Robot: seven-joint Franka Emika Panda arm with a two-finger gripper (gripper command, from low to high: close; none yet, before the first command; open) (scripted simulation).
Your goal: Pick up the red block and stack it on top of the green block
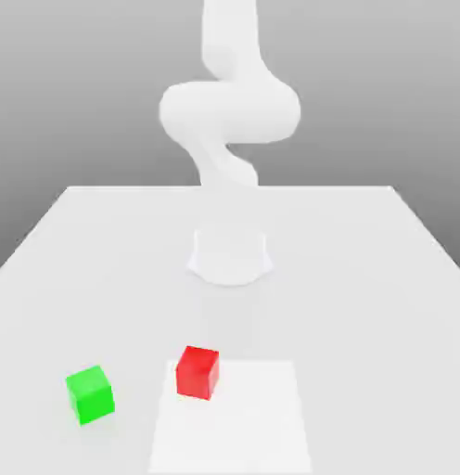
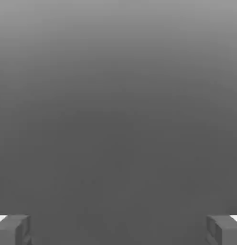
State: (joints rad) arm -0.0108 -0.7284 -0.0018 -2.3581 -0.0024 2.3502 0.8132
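My fingers (image 2: 118, 230) gape with nothing between them, presumably because the red block (image 1: 198, 373) awaits gripping.

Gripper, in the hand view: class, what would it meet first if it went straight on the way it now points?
The way looks free: ahead of the open gripper the grey backdrop spreads. How far off it lies can't be told.

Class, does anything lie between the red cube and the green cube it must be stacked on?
Nothing visible does: only bare pale tabletop and a corner of the white square separate the red cube from the green cube.
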